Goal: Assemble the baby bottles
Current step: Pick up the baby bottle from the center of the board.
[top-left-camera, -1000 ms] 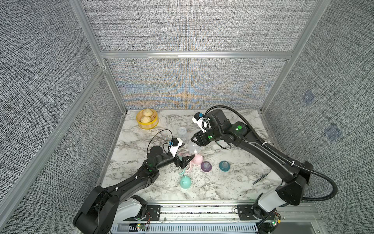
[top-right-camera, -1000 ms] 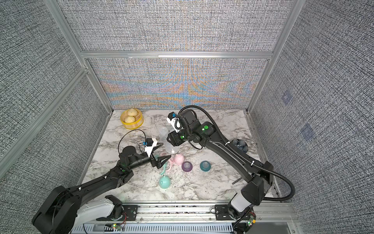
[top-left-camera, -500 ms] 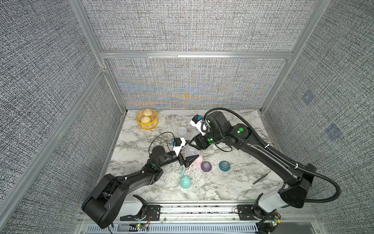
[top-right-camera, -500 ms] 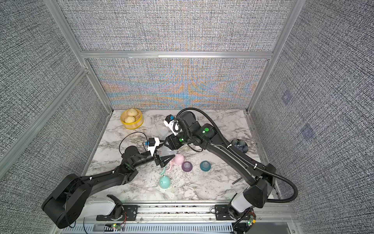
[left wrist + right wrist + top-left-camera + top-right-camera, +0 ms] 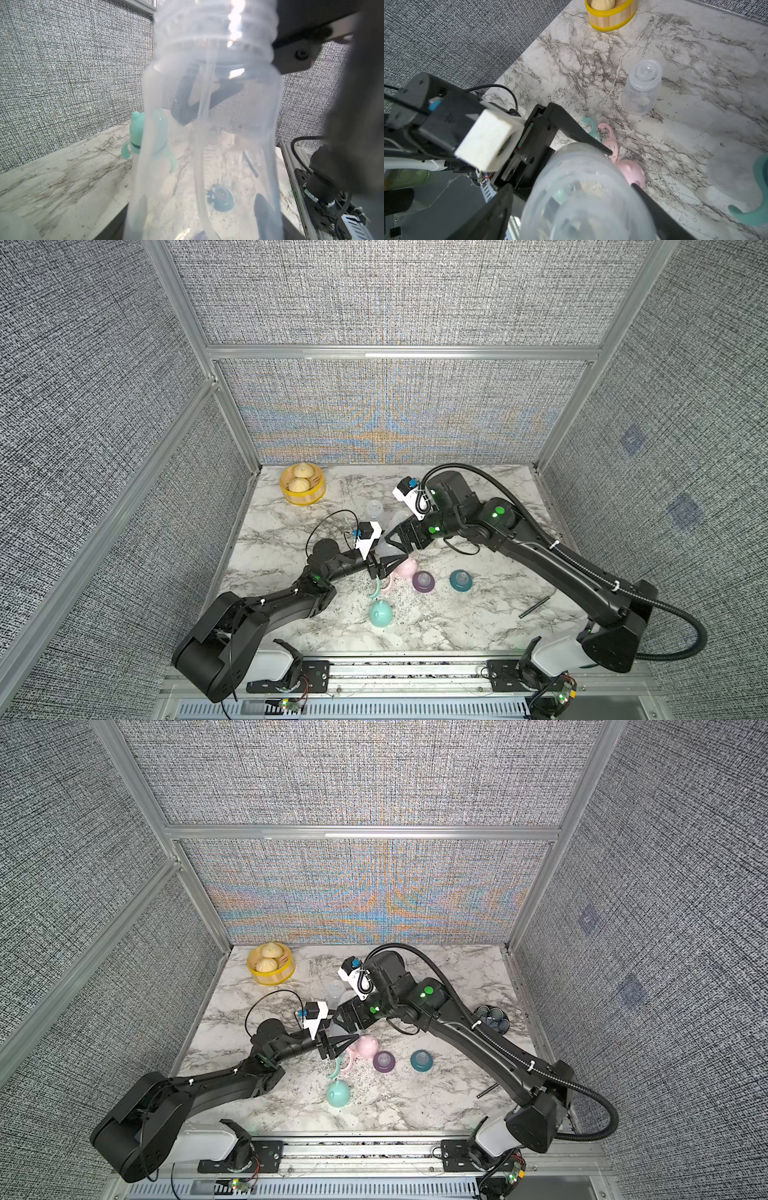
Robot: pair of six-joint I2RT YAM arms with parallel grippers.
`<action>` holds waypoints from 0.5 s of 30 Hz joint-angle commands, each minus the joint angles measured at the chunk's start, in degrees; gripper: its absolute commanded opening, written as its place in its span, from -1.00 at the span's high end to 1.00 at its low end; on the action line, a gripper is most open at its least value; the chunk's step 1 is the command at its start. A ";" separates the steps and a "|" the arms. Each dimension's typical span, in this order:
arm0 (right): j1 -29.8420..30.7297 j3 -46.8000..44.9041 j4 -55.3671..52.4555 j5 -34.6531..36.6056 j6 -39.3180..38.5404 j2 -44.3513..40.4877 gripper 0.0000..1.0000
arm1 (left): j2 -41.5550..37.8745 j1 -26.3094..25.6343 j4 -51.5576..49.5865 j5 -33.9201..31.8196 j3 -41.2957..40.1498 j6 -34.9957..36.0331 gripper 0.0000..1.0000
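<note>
A clear baby bottle (image 5: 384,546) hangs over the table's middle between both grippers. My left gripper (image 5: 390,563) is shut on it; in the left wrist view the bottle (image 5: 207,116) fills the frame and the fingers (image 5: 264,209) press its sides. My right gripper (image 5: 571,186) stands open around the same bottle (image 5: 583,191), with a gap at one finger (image 5: 500,203). A second clear bottle (image 5: 374,509) stands behind. On the marble lie a pink dome cap (image 5: 407,568), a mint dome cap (image 5: 380,613), a purple collar (image 5: 424,581), a teal collar (image 5: 460,580), a mint handle ring (image 5: 589,126) and a pink one (image 5: 609,135).
A yellow steamer basket (image 5: 302,489) with buns sits at the back left corner. A dark patterned bowl (image 5: 492,1017) rests near the right wall. A thin black rod (image 5: 538,606) lies at the front right. Both arms meet over the table's middle.
My left gripper reached forward to the clear bottle and shut on it. My right gripper, which carried the bottle down toward the left one, has widened its jaws around it.
</note>
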 commanded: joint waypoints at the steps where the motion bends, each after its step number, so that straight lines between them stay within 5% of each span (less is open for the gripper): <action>1: -0.07 -1.87 2.09 0.06 1.97 -3.34 -0.83 | 0.20 -0.04 2.86 -1.00 0.20 -0.85 0.48; 15: -0.69 -14.58 3.78 3.59 8.45 -16.67 -0.79 | -1.19 0.12 -0.95 -4.85 1.03 -1.10 0.56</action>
